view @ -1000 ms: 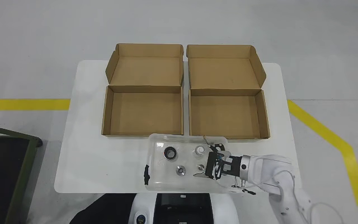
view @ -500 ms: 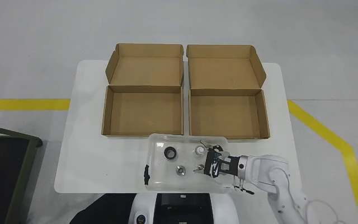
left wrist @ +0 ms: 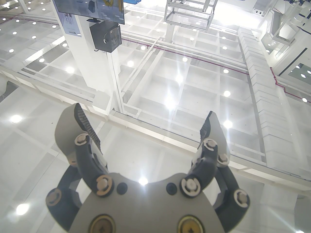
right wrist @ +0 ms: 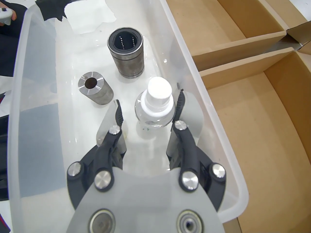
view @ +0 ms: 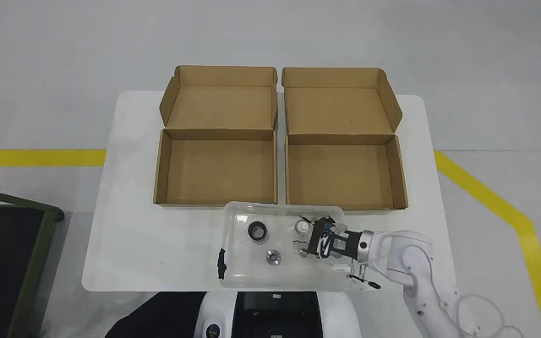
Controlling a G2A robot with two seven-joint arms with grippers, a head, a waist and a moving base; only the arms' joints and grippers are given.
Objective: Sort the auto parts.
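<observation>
Two open fingers of the right claw (right wrist: 149, 104) sit either side of the little white-capped bottle (right wrist: 158, 93), which stands straight up in the clear tub (right wrist: 187, 59), so a squeeze looks like the next job

bin (view: 239, 269) sits before left box (view: 215, 171) and right box (view: 341, 176) (bearing (right wrist: 126, 54), bottle (right wrist: 155, 107) inside)

Right claw (right wrist: 149, 98), jaws apart, either side of a white-capped bottle (right wrist: 158, 90) in the clear bin (right wrist: 180, 47)
</observation>
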